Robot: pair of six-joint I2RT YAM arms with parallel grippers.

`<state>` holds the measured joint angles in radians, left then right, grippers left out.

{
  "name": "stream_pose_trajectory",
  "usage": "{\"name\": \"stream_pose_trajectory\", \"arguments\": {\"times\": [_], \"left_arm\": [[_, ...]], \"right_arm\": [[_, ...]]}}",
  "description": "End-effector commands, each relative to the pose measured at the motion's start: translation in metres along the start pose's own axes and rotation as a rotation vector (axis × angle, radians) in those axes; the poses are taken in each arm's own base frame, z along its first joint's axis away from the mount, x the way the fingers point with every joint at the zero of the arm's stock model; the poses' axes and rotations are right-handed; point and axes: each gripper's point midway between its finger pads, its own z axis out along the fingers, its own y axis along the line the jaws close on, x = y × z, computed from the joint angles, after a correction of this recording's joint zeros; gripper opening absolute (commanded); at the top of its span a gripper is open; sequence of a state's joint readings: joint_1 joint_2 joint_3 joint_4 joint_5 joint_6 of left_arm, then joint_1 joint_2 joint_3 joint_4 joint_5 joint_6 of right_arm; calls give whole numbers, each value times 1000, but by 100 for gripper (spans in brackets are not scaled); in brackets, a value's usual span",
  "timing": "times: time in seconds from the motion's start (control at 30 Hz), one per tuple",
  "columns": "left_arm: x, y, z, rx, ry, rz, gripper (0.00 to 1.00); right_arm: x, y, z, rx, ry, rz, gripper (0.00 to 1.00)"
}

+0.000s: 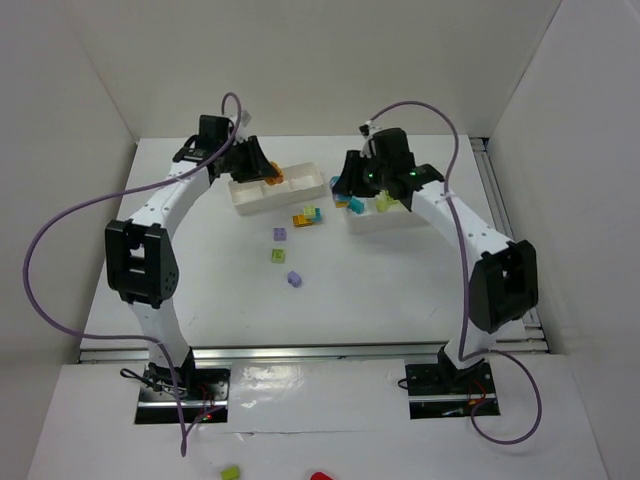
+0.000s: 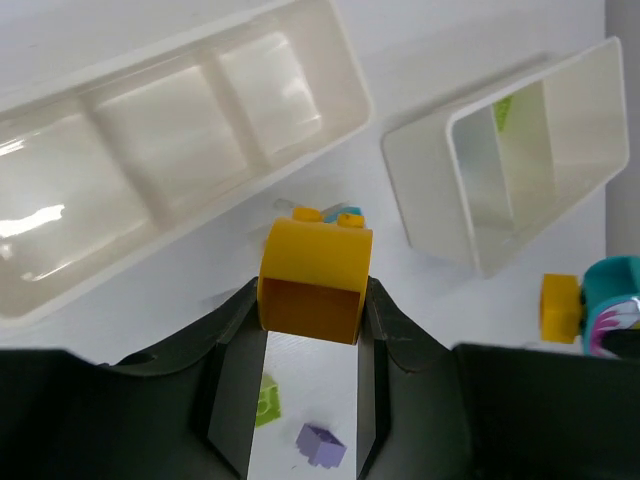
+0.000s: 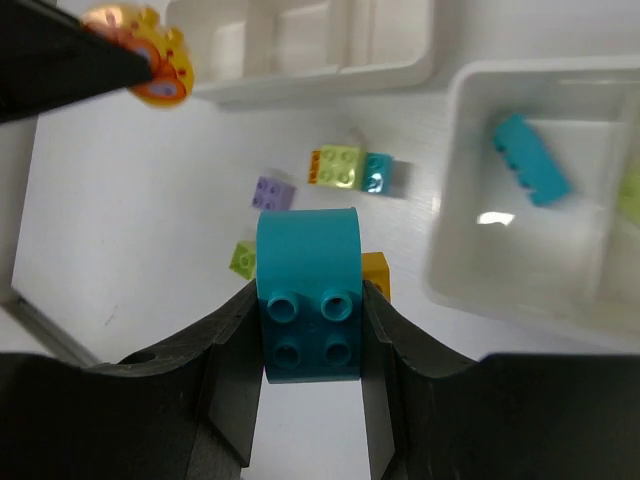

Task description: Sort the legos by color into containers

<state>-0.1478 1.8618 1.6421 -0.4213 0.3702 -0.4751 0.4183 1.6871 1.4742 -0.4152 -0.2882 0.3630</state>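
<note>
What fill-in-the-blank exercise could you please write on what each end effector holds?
The lego in the left end effector is ____; that end effector is shut on it.
The lego in the right end effector is ____; that end effector is shut on it.
The pale purple lego lies on the ____.
Missing words: yellow; teal; table.

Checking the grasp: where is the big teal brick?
Right wrist view: the big teal brick is clamped in the right pincer over the table, beside the tray holding teal.

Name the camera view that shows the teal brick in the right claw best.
Right wrist: the teal brick fills the centre, studs clear, pinched in the right claw. Left wrist catches only a teal sliver, probably it. Top external leaves it too small to tell.
</note>
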Motion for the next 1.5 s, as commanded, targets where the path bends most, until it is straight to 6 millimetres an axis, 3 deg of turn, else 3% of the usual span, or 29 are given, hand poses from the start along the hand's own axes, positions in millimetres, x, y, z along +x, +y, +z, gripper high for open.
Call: {"name": "stream_pose_trajectory", "arguments": {"times": [0.0,0.07,0.1,0.13,0.23,0.3,0.43,0.5,0.53,0.57,0.63,0.67,0.7,0.83,0.93,1.1,1.17,1.33,1.47], "left_arm": [[3,-55,14,151,42,48,0],[14,-81,29,208,85,68,0],[8,-95,29,238,73,88,0],[8,-101,33,249,74,98,0],[12,-122,40,299,91,106,0],[17,-130,42,330,110,111,0],[27,-144,39,385,143,132,0],[31,-148,32,412,153,142,0],[37,-145,30,405,167,135,0],[33,-147,20,397,142,151,0],[34,-131,15,354,134,131,0],[33,-127,10,349,128,126,0],[25,-127,-1,352,100,130,0],[11,-104,-19,285,51,100,0],[26,-80,-15,190,87,114,0],[83,-44,1,95,238,82,0],[114,-42,9,110,315,68,0],[164,-39,34,84,425,85,0],[175,-41,44,99,436,78,0]], "right_arm": [[-37,-29,-52,137,-171,41,0],[-47,-54,-71,224,-228,92,0],[-51,-56,-87,239,-259,96,0],[-51,-69,-95,270,-272,113,0],[-49,-83,-114,315,-283,129,0],[-49,-91,-118,327,-279,132,0],[-30,-92,-115,318,-236,142,0],[-22,-80,-112,240,-196,110,0],[-20,-75,-111,209,-183,99,0],[-4,-71,-102,181,-129,105,0],[23,-41,-87,61,-33,54,0],[39,-37,-77,49,9,46,0],[56,-18,-70,11,52,14,0],[88,-2,-44,-27,152,-15,0],[105,-3,-28,-19,220,-11,0],[101,-13,-22,50,201,29,0],[97,-22,-22,86,184,44,0],[90,-29,-23,104,163,63,0],[84,-27,-25,106,143,57,0]]}}
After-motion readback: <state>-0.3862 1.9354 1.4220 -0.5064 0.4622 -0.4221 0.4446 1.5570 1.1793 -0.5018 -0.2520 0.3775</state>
